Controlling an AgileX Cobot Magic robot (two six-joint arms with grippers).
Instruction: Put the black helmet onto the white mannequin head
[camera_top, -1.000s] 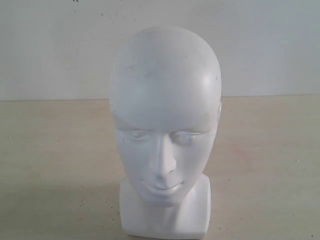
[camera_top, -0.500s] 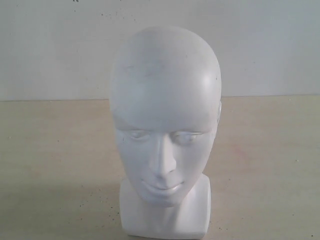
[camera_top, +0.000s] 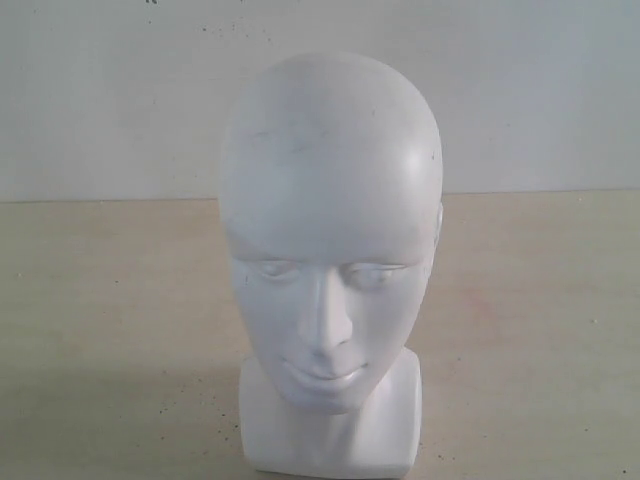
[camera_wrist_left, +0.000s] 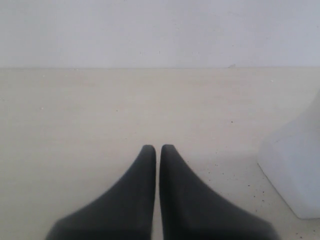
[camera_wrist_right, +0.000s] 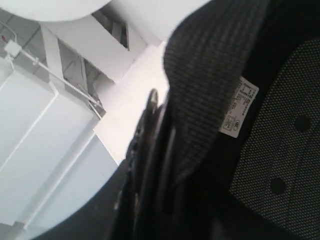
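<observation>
While the white mannequin head (camera_top: 330, 250) stands upright and bare on the desk (camera_top: 100, 300), the left hand (camera_wrist_left: 158, 150) sits low near its neck base, fingers pressed together on nothing. The black helmet (camera_wrist_right: 270, 150) fills the right wrist view, padded lining and label showing; the right hand's grip, I cannot tell.

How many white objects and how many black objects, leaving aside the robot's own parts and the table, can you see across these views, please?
White: 1, the white mannequin head
Black: 1, the black helmet
Total: 2
</observation>
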